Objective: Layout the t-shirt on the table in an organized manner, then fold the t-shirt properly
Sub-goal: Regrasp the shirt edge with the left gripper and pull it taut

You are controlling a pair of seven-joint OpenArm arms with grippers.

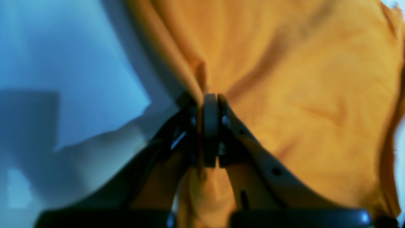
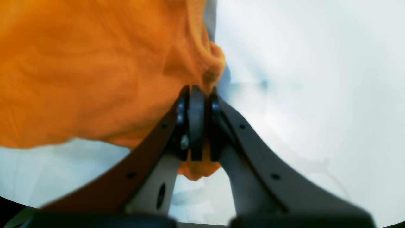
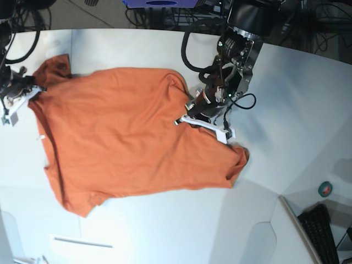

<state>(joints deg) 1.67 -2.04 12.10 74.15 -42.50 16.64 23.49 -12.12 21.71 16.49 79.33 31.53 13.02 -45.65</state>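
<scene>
The orange t-shirt (image 3: pixel 126 137) lies spread mostly flat on the white table (image 3: pixel 286 110), with wrinkles and a bunched corner at the lower right. In the base view my left gripper (image 3: pixel 187 120) sits at the shirt's right-hand edge. Seen from the left wrist, the left gripper (image 1: pixel 209 98) is shut on a pinched fold of the t-shirt (image 1: pixel 300 79). My right gripper (image 3: pixel 34 92) is at the shirt's far left corner. From the right wrist, the right gripper (image 2: pixel 198 91) is shut on a bunched edge of the t-shirt (image 2: pixel 79 69), and cloth hangs out below the jaws.
A green tape roll (image 3: pixel 326 188) and a black keyboard (image 3: pixel 319 226) lie at the lower right, off the main tabletop. Cables (image 3: pixel 16 33) run along the back edge. A thin white strip (image 3: pixel 77 241) lies near the front left. Bare table surrounds the shirt.
</scene>
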